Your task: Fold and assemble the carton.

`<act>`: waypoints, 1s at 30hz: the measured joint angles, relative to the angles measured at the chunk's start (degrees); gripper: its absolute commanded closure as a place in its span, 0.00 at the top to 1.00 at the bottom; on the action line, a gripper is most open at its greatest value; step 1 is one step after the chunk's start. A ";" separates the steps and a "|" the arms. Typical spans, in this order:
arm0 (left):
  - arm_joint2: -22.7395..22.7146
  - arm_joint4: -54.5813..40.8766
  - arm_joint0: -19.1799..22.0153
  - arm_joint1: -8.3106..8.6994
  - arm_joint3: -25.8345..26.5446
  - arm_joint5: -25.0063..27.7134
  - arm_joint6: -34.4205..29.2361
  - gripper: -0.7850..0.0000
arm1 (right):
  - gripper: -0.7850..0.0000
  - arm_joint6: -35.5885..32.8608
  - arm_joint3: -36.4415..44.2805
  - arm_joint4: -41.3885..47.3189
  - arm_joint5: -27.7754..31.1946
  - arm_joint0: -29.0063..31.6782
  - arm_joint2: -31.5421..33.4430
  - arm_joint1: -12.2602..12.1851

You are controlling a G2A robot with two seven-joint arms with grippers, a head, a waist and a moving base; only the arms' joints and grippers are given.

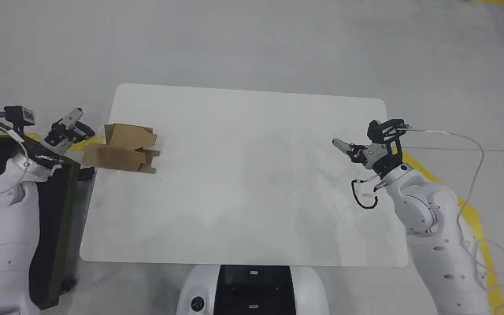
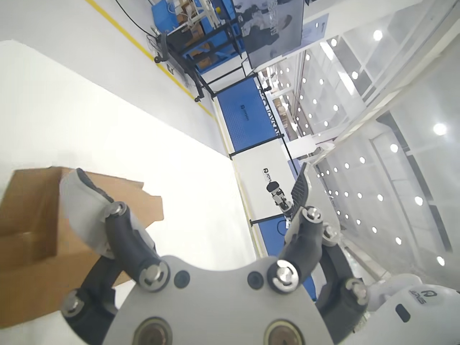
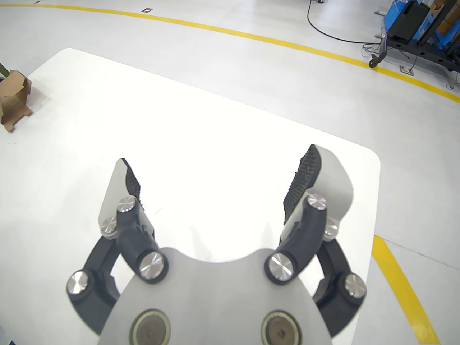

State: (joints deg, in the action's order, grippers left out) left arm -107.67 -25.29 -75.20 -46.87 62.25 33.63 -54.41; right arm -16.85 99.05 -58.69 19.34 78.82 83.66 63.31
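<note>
**Two claws open, one carton unassembled**

1. Left claw [image 2: 190,177]. Jaws spread wide, gripping nothing. One finger [image 2: 81,202] stands in front of the carton; whether it touches the cardboard cannot be told.
2. Carton [image 2: 32,224]. Brown cardboard, just beside the left claw, at the counter edge nearest that claw. It is partly raised, with loose flaps sticking out and no end closed.
3. Right claw [image 3: 219,161]. Jaws spread, empty, above the counter and well apart from the carton [image 3: 14,98], which lies across from it at the far end.
4. Counter [image 1: 252,181]. White with rounded corners; a broad bare stretch lies between the right claw [image 1: 346,148] and the carton [image 1: 126,148].

Handling note, by judgement: the step in hand looks like taking a first hold.
- The left claw [image 1: 71,126] should close on a firm wall panel, not a loose flap, since thin board will likely buckle or pivot.
- The carton is best drawn away from the edge toward the middle, where the right claw can brace it for folding.
</note>
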 measured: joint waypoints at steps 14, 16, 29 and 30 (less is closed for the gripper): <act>-7.66 -0.94 -9.05 0.04 -6.18 1.93 8.00 1.00 | 1.00 0.00 0.00 0.00 0.00 0.00 0.00 0.00; -7.27 -0.40 -8.87 -0.08 -7.54 2.04 8.74 1.00 | 1.00 0.00 0.00 0.00 0.00 0.00 0.00 0.00; -0.28 1.72 -0.34 -1.29 -21.01 -1.33 8.87 1.00 | 1.00 0.00 0.00 0.00 0.00 0.00 0.00 0.00; 0.23 1.69 0.43 -1.40 -22.10 -1.49 8.57 1.00 | 1.00 0.00 0.00 0.00 0.00 0.00 0.00 0.00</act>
State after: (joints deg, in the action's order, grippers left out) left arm -107.44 -23.61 -74.77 -48.27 40.15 32.14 -45.85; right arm -16.85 99.05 -58.69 19.34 78.82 83.66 63.31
